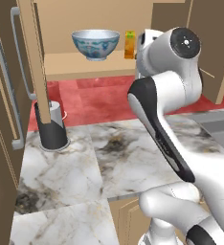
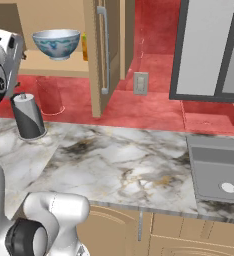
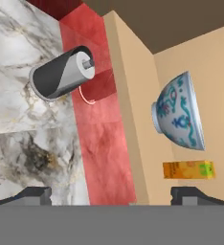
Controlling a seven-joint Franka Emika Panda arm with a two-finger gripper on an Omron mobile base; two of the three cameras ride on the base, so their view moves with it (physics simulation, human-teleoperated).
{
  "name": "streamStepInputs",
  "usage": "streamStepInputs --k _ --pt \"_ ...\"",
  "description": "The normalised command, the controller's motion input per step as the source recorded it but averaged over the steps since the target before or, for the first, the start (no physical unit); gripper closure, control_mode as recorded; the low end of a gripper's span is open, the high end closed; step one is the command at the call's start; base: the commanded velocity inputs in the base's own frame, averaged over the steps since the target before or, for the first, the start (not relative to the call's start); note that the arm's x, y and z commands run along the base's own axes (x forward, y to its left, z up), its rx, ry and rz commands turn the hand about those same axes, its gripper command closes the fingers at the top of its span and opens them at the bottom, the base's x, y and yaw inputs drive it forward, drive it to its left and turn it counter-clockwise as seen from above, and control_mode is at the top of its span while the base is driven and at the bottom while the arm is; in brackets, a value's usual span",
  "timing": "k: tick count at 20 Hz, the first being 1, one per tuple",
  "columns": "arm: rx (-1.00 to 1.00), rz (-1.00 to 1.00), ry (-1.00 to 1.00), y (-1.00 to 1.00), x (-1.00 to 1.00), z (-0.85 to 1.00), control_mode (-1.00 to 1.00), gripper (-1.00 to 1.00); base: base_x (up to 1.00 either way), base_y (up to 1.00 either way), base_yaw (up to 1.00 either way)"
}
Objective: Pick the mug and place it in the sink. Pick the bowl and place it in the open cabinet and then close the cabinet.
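I see the bowl upright on the cabinet shelf beside an orange carton; my gripper is spread wide, empty, back from the shelf edge.

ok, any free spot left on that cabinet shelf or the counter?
The shelf is bare left of the bowl; right of it an orange carton crowds the bowl. The marble counter lies free between the dark canister and the sink.

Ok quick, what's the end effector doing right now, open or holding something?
End effector: open, holding nothing; the bowl sits free on the cabinet shelf.
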Motion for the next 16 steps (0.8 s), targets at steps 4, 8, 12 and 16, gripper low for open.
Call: streamStepInputs --k 4,8,12,16 --pt "0.0 0.05 -0.16 0.0 -0.52 0.01 -1.0 -1.0 0.0 0.0 0.0" --pt "0.0 0.05 -0.11 0.0 -0.4 0.0 -1.0 -1.0 0.0 0.0 0.0" --pt "0.0 0.07 -0.07 0.0 -0.35 0.0 -1.0 -1.0 0.0 0.0 0.0" --pt "0.0 0.11 -0.03 0.0 -0.29 0.0 -1.0 -1.0 0.0 0.0 0.0"
